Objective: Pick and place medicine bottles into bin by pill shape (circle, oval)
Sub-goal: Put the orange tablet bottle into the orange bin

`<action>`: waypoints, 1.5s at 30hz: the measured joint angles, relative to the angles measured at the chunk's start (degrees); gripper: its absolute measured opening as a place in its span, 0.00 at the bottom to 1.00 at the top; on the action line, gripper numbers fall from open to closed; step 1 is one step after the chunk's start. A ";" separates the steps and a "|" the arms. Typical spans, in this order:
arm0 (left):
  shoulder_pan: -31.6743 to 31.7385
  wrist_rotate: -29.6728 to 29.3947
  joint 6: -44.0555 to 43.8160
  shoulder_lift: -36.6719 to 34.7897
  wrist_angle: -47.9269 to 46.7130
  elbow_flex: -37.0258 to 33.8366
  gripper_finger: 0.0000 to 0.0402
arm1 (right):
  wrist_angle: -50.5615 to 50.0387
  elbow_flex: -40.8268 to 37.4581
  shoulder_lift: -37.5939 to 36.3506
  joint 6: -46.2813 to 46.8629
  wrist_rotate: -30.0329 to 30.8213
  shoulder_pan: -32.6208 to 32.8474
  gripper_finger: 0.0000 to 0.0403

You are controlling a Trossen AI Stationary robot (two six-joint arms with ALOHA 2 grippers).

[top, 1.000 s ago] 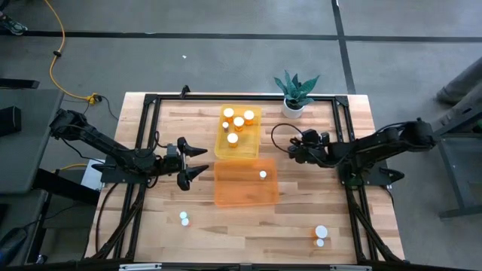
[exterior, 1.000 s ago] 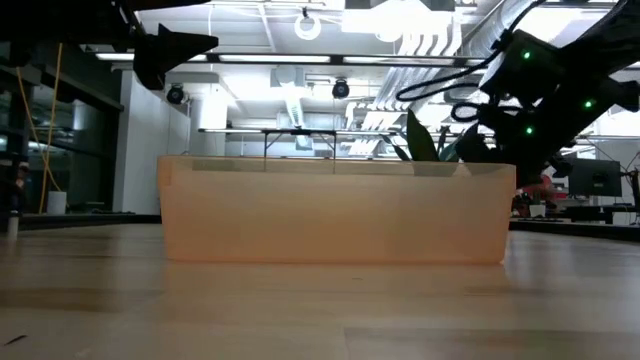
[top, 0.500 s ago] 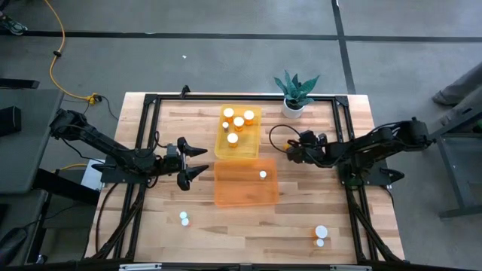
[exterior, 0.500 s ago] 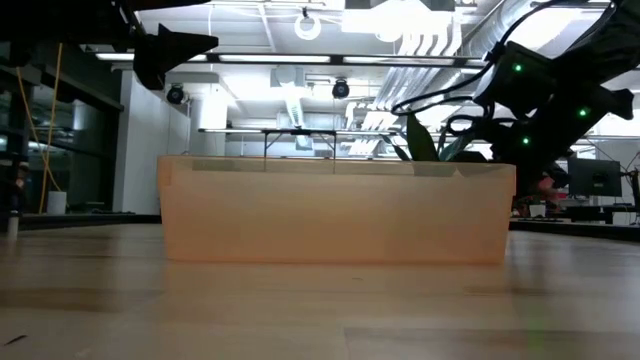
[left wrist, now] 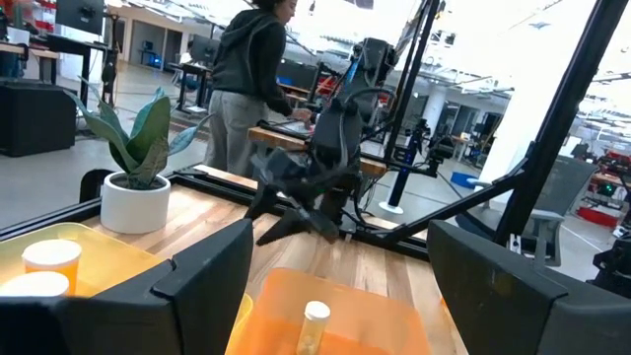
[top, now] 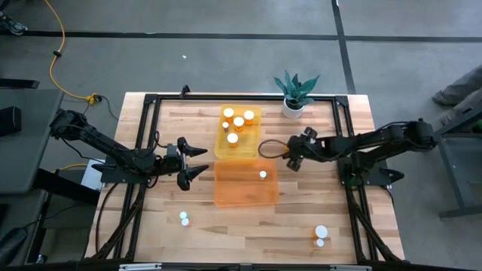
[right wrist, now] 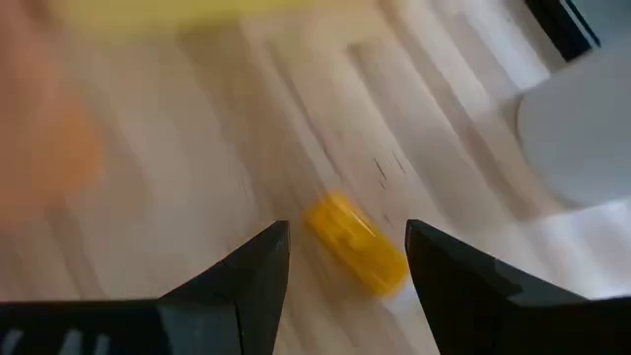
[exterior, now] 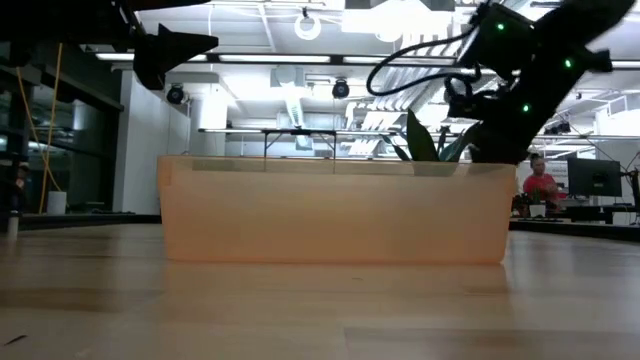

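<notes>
My right gripper is open just right of the two trays. In the right wrist view its fingers stand on either side of an orange medicine bottle, which lies on its side on the wood; whether they touch it I cannot tell. My left gripper is open and empty, held above the table left of the trays. The yellow tray holds several white-capped bottles. The orange tray holds one bottle. Loose bottles stand at the near left and near right.
A potted plant in a white pot stands at the far edge, close behind my right gripper; the pot also shows in the right wrist view. A black frame runs round the table. A person stands beyond the far edge.
My right gripper has reached a little toward the table's left and near side, closer to the trays, with its arm stretching out. My left arm has kept still.
</notes>
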 joint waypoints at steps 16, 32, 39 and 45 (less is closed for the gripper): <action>0.00 0.13 -0.02 0.00 -0.02 0.00 0.73 | -24.26 14.61 11.52 -29.05 -11.37 -6.47 0.49; 0.00 0.62 0.00 0.01 -0.15 0.00 0.73 | -22.73 17.36 23.53 -38.76 -11.35 -13.37 0.49; 0.00 0.63 0.00 0.01 -0.15 0.00 0.73 | -22.71 17.39 23.65 -39.13 -12.51 -13.93 0.48; 0.00 0.63 0.00 0.01 -0.15 0.00 0.73 | -23.08 17.32 23.71 -38.93 -13.05 -13.90 0.35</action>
